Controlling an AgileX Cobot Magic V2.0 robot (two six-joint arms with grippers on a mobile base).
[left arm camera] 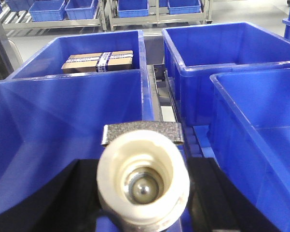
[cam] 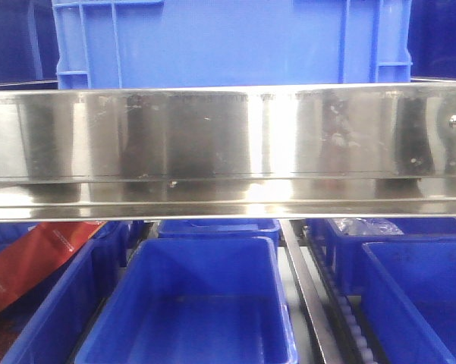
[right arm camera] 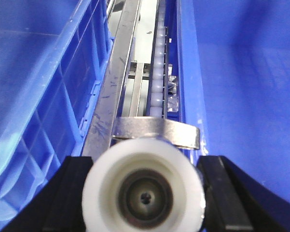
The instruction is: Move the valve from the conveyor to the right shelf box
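Left gripper holds no valve, its own white suction cup facing the camera. It sits above the right edge of the near blue bin; the bin behind holds cardboard boxes. Right gripper holds no valve either, above the steel rail and white roller track between blue bin walls. Front view: steel shelf beam, blue crate on top.
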